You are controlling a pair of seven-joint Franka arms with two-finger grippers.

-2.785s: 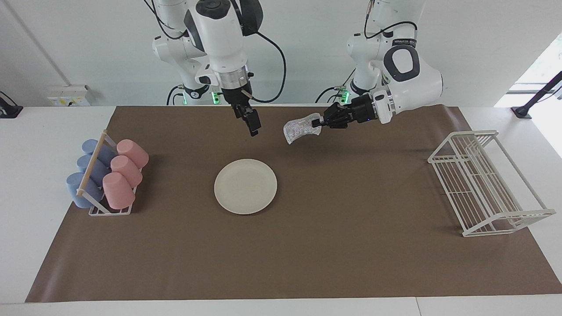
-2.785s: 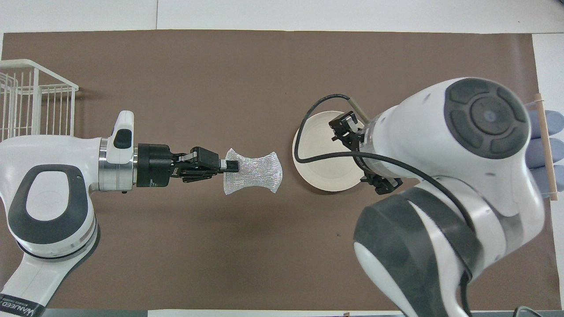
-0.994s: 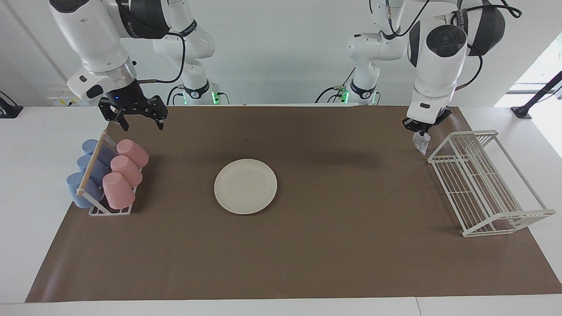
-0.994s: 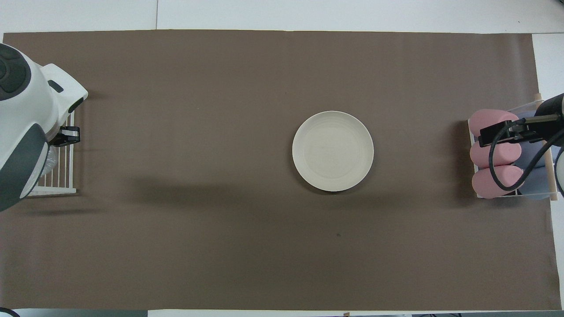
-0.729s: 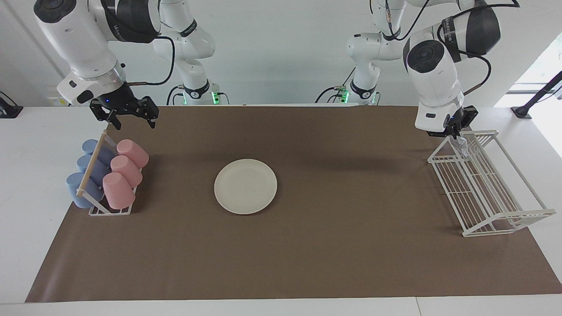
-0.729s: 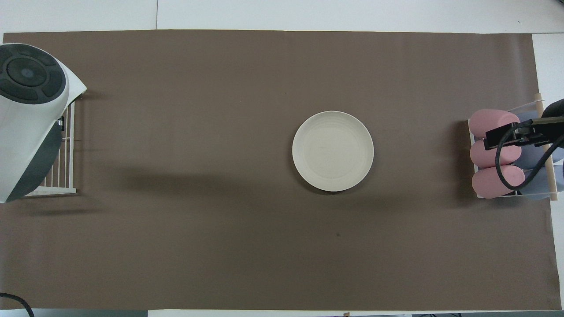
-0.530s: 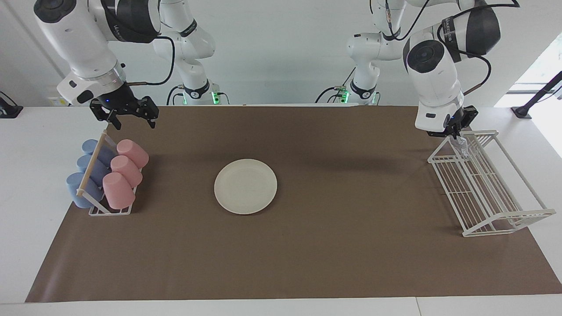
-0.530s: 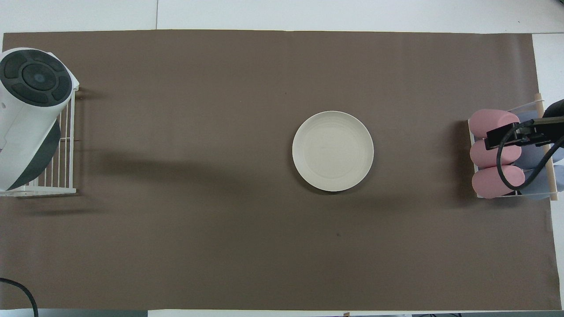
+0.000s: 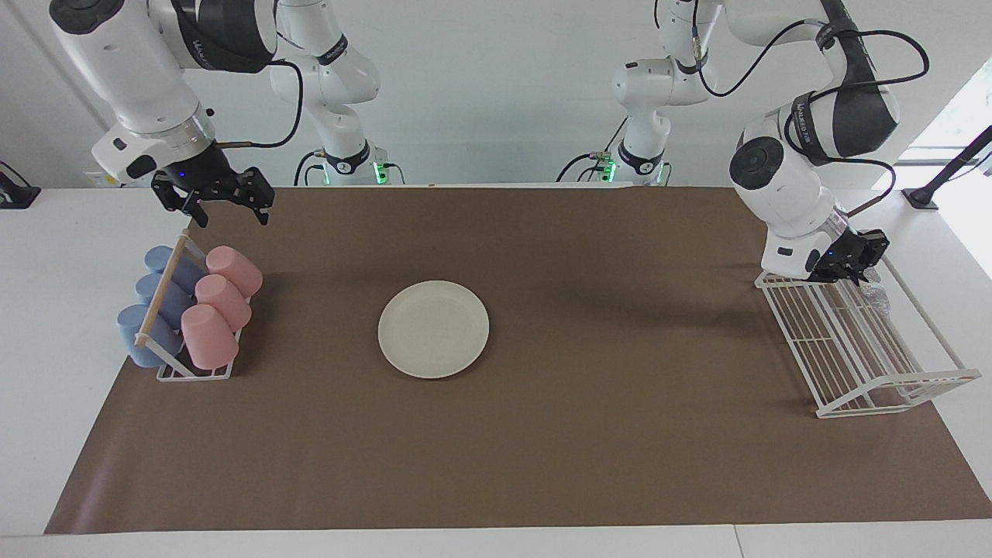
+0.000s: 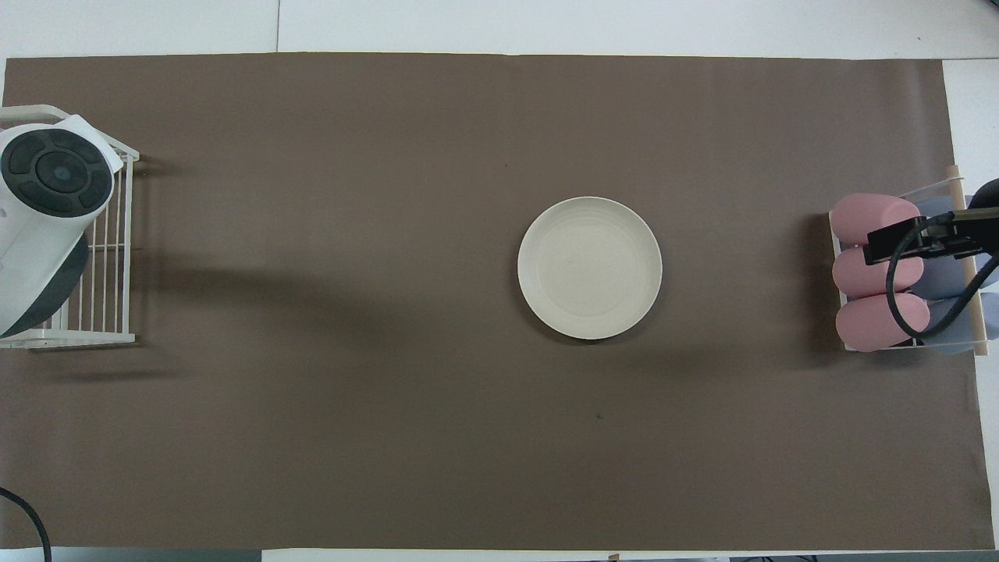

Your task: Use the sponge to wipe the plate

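Observation:
The cream-white plate (image 9: 433, 328) lies flat and bare on the brown mat, mid-table; it also shows in the overhead view (image 10: 589, 267). My left gripper (image 9: 852, 271) is low over the end of the white wire rack (image 9: 860, 341) that is nearer the robots. It is shut on the small glittery sponge (image 9: 876, 292), which hangs inside the rack. In the overhead view both are out of frame. My right gripper (image 9: 225, 209) is open and empty, up over the cup rack (image 9: 190, 310), and also shows in the overhead view (image 10: 909, 238).
The cup rack holds pink cups (image 10: 870, 273) and blue cups (image 9: 159, 298) at the right arm's end of the table. The wire rack (image 10: 105, 257) stands at the left arm's end. The brown mat (image 9: 542, 434) covers the table around the plate.
My left gripper has carried the sponge from above mid-table to the wire rack and lowered it in. My right gripper has swung from above the plate to over the cup rack.

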